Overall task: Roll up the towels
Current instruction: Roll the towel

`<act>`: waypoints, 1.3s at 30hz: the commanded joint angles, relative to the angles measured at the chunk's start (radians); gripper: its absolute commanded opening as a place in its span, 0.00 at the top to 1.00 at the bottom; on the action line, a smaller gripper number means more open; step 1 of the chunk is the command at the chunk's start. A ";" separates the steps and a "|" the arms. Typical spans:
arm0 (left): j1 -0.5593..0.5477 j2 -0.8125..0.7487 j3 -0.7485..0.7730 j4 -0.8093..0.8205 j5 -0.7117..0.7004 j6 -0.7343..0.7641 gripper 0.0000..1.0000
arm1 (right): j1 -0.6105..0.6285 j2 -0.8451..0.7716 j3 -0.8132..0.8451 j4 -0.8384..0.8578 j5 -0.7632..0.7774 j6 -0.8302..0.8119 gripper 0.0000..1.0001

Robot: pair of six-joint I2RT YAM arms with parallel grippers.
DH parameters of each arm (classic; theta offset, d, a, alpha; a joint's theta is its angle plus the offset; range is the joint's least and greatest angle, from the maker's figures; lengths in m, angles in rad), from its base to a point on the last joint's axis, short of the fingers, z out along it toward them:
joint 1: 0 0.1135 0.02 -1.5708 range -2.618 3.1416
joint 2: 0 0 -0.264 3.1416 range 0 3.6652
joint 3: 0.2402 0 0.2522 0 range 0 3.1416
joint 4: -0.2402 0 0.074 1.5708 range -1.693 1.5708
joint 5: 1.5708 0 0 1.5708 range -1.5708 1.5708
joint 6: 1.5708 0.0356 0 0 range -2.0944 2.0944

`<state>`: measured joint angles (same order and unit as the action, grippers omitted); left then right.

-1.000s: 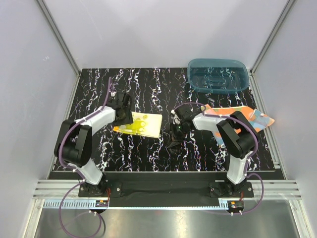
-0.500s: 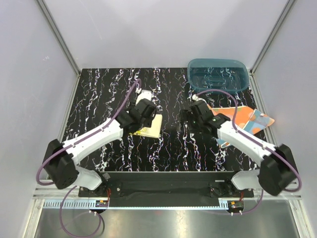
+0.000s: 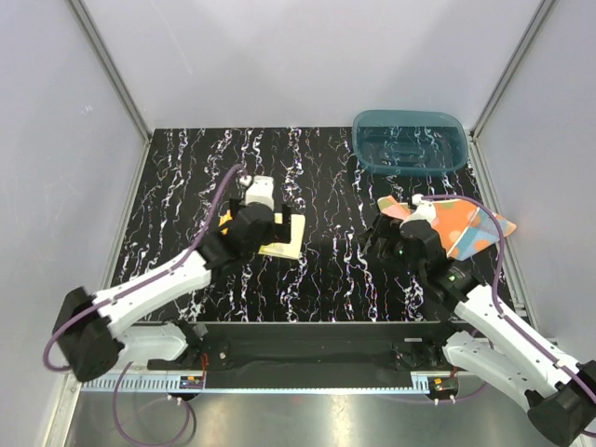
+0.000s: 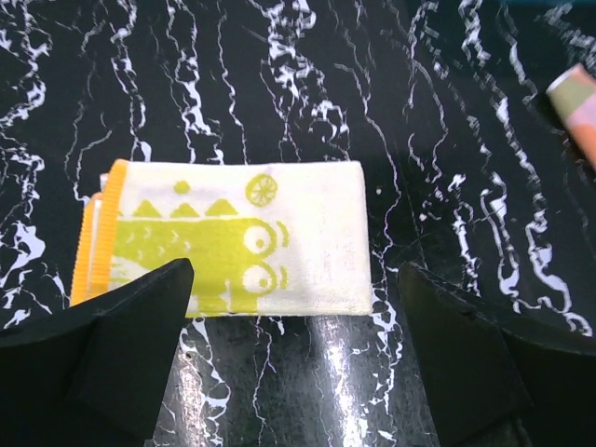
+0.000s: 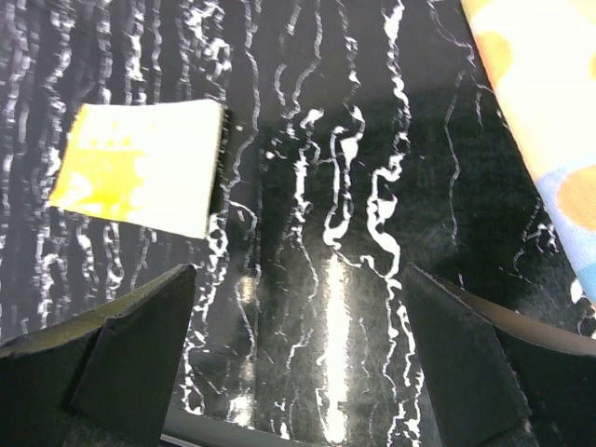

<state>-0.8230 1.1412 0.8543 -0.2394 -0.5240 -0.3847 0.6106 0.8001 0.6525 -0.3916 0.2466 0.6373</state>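
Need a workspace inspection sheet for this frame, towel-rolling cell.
Surface: black white-veined tabletop, glare only.
Job's things: yellow crocodile-print cloth towel folded flat, unrolled; orange polka-dot cloth towel rumpled, unrolled.
Clutter: teal translucent plastic tub, far right corner.
End effectors: left end effector open over yellow towel; right end effector open over bare tabletop.
Cables: purple cables along both arms.
Surroundings: pale walls, aluminium frame.

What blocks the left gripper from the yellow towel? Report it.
Nothing visible does: the open left gripper hangs over the yellow towel, which lies flat with only bare table around it.
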 commanded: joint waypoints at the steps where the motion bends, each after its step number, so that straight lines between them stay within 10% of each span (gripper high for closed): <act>1: -0.040 0.077 0.057 -0.001 -0.043 0.001 0.01 | 0.003 -0.010 0.021 0.021 0.003 -0.011 0.00; 22: -0.203 0.578 0.368 -0.244 -0.056 -0.077 0.06 | 0.003 -0.127 0.072 -0.173 0.046 -0.037 0.00; 39: -0.186 0.749 0.401 -0.278 -0.088 -0.164 0.33 | 0.005 -0.102 0.085 -0.174 0.036 -0.071 0.00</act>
<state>-1.0191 1.8828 1.2179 -0.5293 -0.5797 -0.5262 0.6106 0.6907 0.7101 -0.5743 0.2829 0.5823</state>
